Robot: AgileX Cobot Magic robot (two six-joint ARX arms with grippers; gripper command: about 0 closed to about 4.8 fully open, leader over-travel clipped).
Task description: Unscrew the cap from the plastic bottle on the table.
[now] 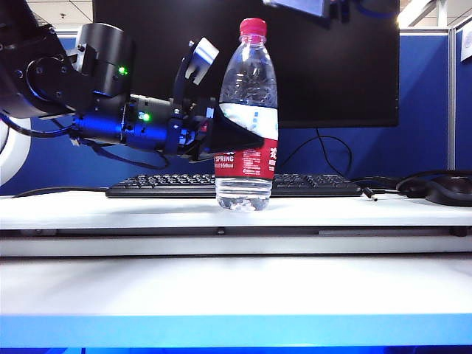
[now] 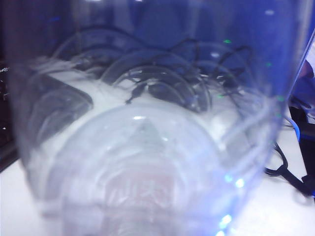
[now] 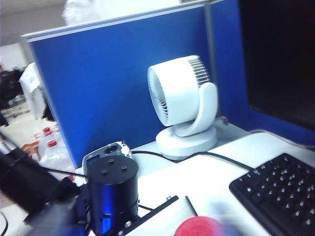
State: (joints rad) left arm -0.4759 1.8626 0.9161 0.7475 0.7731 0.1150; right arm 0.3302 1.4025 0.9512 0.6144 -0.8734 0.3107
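Water filled only the lower part of the plastic bottle (image 1: 248,122), so in the exterior view it looked light and top-tippy, its thin clear wall likely to dent under a hard squeeze; it stood upright on the table (image 1: 110,210), just in front of a black keyboard (image 1: 147,184). The left gripper (image 1: 234,136) came in level from the left and was clamped around the labelled middle of the bottle — a sensible hold, since the label band is stiffer and less slick than the bare plastic above. The cap (image 1: 253,27) sat on the neck, not yet removed; its ribbed sides would give the best purchase for a twist. The right gripper (image 1: 306,6) showed only as a dark edge at the top of the picture, up and to the right of the cap, and whether its jaws stood apart could not be told. A monitor (image 1: 332,66) rose behind, a mouse (image 1: 450,189) lay well to the right; neither crowded the cap. In the left wrist view the bottle filled nearly everything, blurred and very close (cables showed through it). In the right wrist view the cap (image 3: 199,227) was a red blur at the edge, with the left arm (image 3: 110,194) beside it, a white fan (image 3: 182,105) well beyond, and no fingers visible.
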